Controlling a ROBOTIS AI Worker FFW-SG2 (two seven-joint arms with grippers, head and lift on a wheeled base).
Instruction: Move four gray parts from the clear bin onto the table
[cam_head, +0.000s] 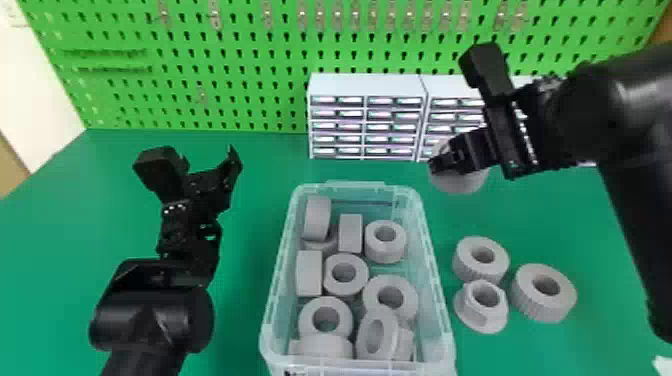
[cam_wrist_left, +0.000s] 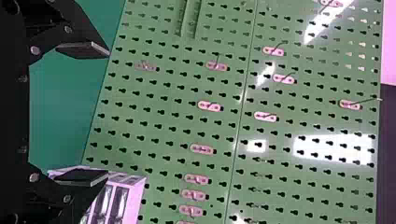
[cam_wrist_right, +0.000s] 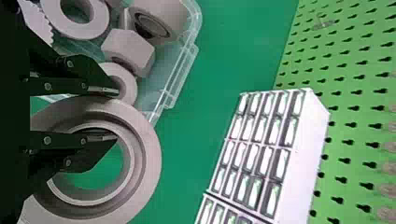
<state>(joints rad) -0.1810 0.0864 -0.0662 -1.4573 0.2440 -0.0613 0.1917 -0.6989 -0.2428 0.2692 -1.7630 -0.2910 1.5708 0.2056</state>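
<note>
Our right gripper (cam_wrist_right: 116, 114) had a large gray ring (cam_wrist_right: 147, 158) pinched by its wall, one finger inside the bore and one outside, above the tabletop (cam_head: 550, 215) just past the clear bin (cam_head: 350, 186). We judged the part stiff and fairly light, hardly fragile, its curved face smooth enough to pivot. That wall was the right place to grip; held off-centre, though, the weight could tip it, so we wanted it lowered level before letting go. Three parts lay beside the bin. Our left gripper (cam_wrist_left: 108, 114) was spread and empty.
</note>
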